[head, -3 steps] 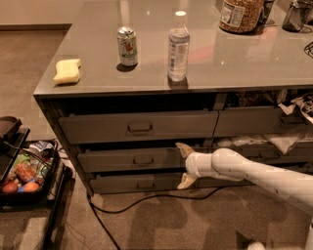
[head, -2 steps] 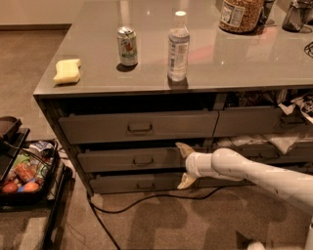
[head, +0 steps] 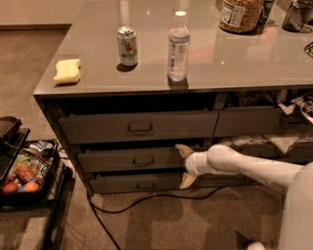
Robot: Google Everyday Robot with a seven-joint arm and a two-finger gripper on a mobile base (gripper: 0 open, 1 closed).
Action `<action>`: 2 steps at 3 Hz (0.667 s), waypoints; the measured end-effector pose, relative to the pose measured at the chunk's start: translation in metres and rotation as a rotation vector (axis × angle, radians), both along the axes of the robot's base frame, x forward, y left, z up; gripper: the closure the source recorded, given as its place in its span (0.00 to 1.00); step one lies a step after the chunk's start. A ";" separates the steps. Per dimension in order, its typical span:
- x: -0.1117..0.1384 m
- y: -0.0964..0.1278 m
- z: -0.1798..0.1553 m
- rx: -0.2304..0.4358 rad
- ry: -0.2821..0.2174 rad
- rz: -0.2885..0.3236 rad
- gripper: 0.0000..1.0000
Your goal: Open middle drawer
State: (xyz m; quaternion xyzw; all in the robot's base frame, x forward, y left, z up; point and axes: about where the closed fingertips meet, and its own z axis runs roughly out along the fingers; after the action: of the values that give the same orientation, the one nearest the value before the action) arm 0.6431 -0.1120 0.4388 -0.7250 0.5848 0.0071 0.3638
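Observation:
The middle drawer point(head: 122, 161) is a wide grey front with a small dark pull point(head: 143, 160) at its centre. It sits between a taller-fronted drawer point(head: 98, 128) above and a slimmer one point(head: 127, 183) below. My gripper point(head: 186, 166) is at the right end of the middle drawer's front, right of the pull. It is open: one beige finger point(head: 183, 149) points up at the drawer's top edge, and the other is down by the bottom drawer. It holds nothing. The drawer's inside is hidden.
On the grey countertop point(head: 244, 58) stand a soda can point(head: 127, 46), a water bottle point(head: 178, 47), a yellow sponge point(head: 67, 71) and a jar point(head: 239, 14). A black cart with food point(head: 22, 171) stands at the left. A black cable point(head: 142, 202) lies on the carpet below the drawers.

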 end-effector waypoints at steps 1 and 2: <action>0.014 -0.006 -0.010 -0.010 0.002 -0.005 0.00; 0.031 -0.009 -0.013 -0.009 -0.015 -0.016 0.00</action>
State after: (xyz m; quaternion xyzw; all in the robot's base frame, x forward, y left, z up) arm 0.6741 -0.1210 0.4260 -0.7217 0.5881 -0.0038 0.3650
